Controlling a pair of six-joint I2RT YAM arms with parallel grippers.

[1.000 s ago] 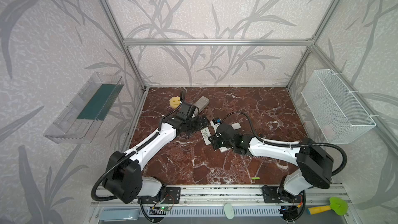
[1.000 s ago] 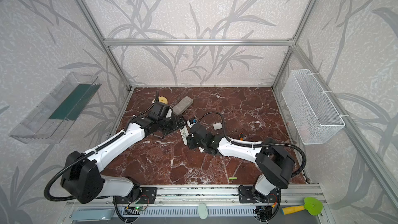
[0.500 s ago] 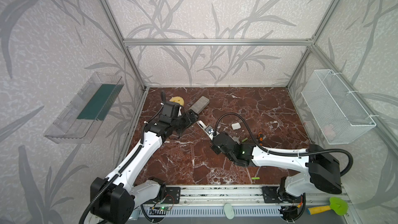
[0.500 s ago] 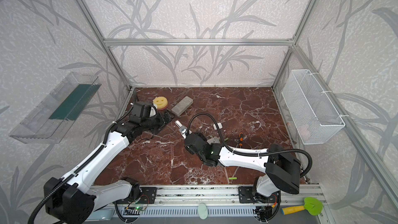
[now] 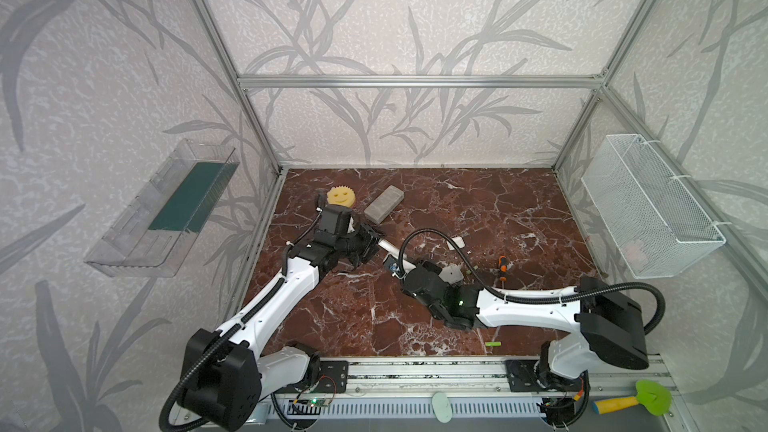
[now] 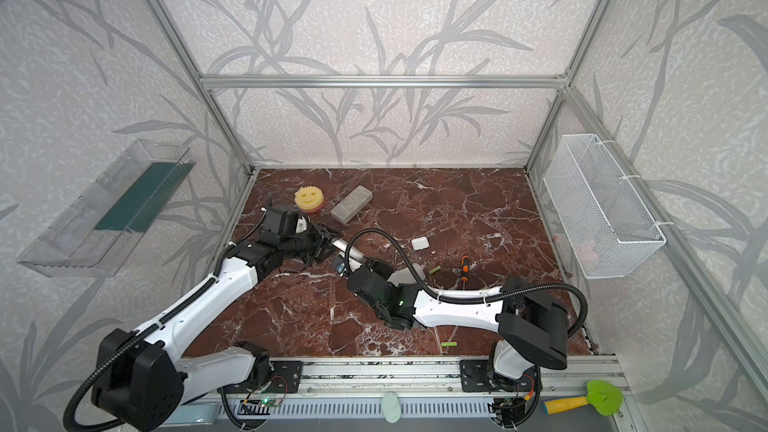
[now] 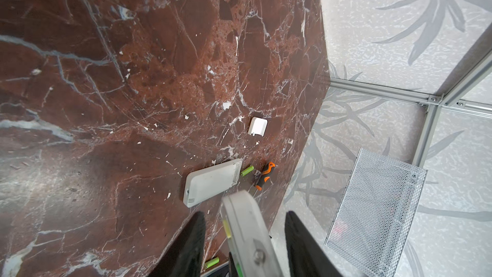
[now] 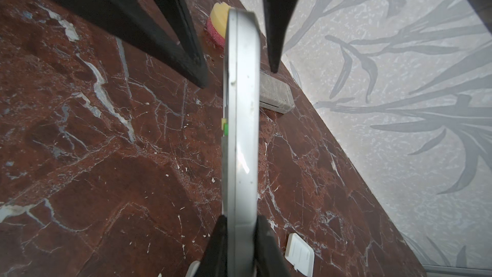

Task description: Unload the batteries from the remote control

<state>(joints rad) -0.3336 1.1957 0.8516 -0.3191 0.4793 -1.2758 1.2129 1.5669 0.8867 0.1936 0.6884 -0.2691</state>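
Right gripper (image 8: 241, 219): pressed together on the near end of the remote (image 8: 242, 129), pinching its 2 flat faces.
Left gripper (image 7: 245, 213): spread; its 2 fingers (image 7: 191, 238) stand on either side of the far end of the remote, with a gap on both sides.
Remote: long, silver-white, held above the table (image 5: 478, 201) between the 2 grippers and turned on its thin edge.
Green patch (image 8: 225, 127): small, on the thin edge of the remote; I cannot tell if it is a battery inside.
Battery 1 (image 7: 247, 170): green, loose on the table, between the other remote (image 7: 210, 183) and the screwdriver (image 7: 265, 174).
Battery 2 (image 5: 493, 344): green, loose near the front edge of the table, well apart from both grippers.
Other remote: white, lying flat on the table.
Cover (image 6: 419, 243): small, white, flat on the table, near the other remote but apart from it.
Sponge (image 5: 340, 196): yellow with a smiling face, just behind the left gripper.
Block (image 5: 384, 203): grey, beside the sponge.
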